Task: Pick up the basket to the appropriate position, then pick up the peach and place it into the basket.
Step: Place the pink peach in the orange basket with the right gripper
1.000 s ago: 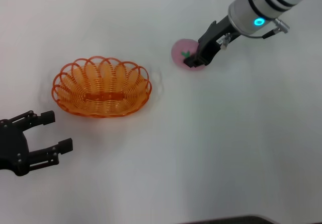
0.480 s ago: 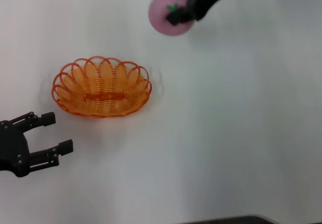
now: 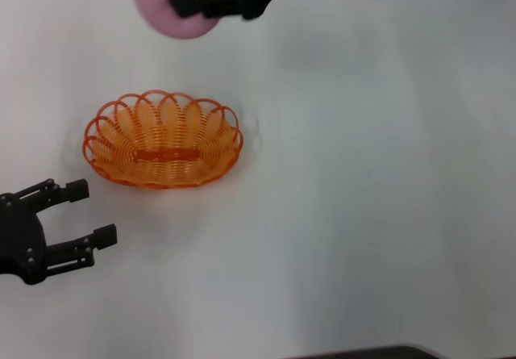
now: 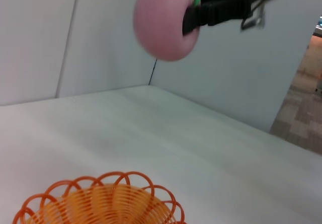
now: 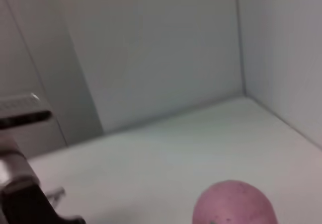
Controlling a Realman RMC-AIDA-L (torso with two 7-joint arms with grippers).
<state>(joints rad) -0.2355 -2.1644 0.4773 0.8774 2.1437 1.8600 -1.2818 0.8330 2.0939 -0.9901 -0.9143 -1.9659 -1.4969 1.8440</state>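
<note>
right gripper (image 3: 205,2): jaws closed on the peach (image 3: 165,8), held up beyond the basket (image 3: 162,139). left gripper (image 3: 76,211): jaws wide open, empty, beside basket. remaining, apparently: move over the basket, lower and release.

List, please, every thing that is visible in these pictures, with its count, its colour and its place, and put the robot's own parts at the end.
basket: one, orange, standing on the table at the robot's left, with nothing inside.
peach: one, pink with a green leaf mark, held in the air beyond the basket, not yet over it.
table: one, white, under everything.
walls: pale panels, behind the table.
right gripper: one, black, raised at the far side, shut on the peach.
left gripper: one, black, low at the near left, fingers open, holding nothing, apart from the basket.
</note>
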